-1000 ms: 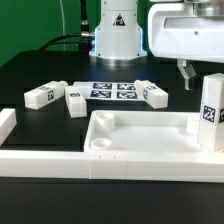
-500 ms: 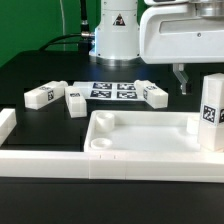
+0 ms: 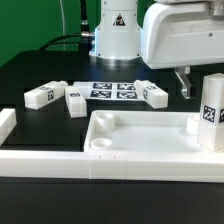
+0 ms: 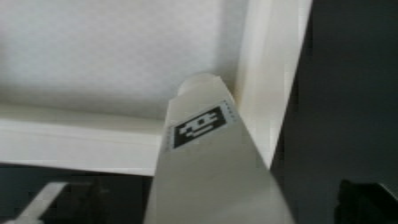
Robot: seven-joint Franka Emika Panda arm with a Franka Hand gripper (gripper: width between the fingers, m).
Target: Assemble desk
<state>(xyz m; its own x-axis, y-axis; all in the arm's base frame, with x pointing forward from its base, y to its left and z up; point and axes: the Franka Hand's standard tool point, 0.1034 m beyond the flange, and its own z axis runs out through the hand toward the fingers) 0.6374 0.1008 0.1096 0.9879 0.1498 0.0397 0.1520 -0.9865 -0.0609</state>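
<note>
While the gripper (image 3: 188, 84) hangs just behind the upright leg (image 3: 211, 112) at the tabletop's (image 3: 140, 160) corner on the exterior view's right, its jaws are open.

We record one white leg (image 4: 210, 175) with a black-and-white tag (image 4: 201, 127) on its near face. Its far end narrows toward the floor of the tabletop (image 4: 107, 50), just beside the raised rim (image 4: 270, 60). The dark table (image 4: 356, 80) lies beyond that rim.
</note>
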